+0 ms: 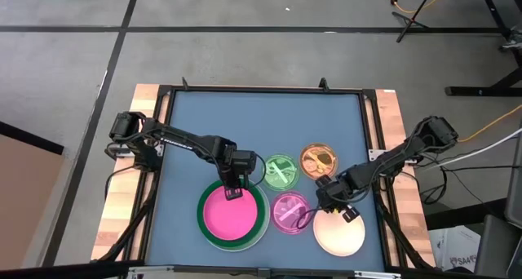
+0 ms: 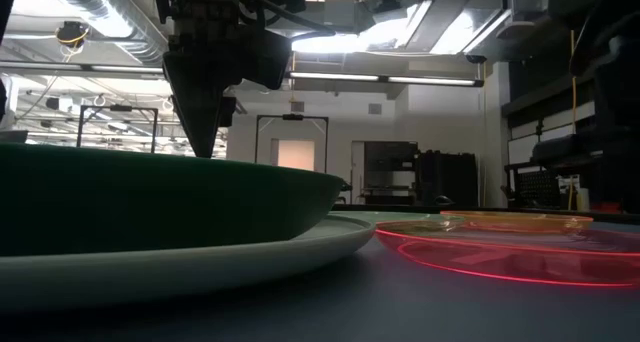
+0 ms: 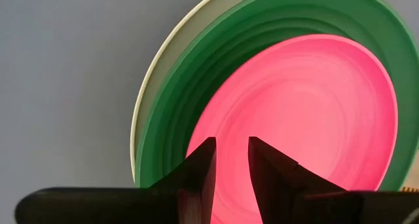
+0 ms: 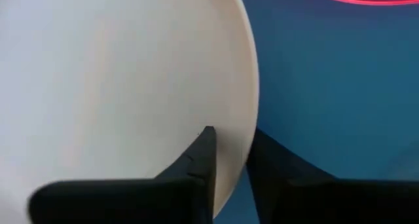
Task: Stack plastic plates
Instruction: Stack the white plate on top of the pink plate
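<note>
Right gripper (image 4: 229,152) closing on cream plate (image 1: 339,232) rim beside small pink plate (image 1: 289,211); left gripper (image 3: 230,160) slightly spread over medium pink plate (image 1: 232,214).

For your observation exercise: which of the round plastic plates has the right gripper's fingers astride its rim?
The cream plate: the right gripper straddles its rim.

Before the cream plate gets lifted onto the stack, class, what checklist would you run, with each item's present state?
1. Right end effector straddles the cream plate rim: ok.
2. Grip fully closed on that rim: not yet.
3. Pink plate nested in the dark green plate, over the white plate: ok.
4. Left end effector clear of the stack: not ok, it hangs over the pink plate.
5. Small pink plate lies beside the cream plate's path: cannot tell if clear.
</note>
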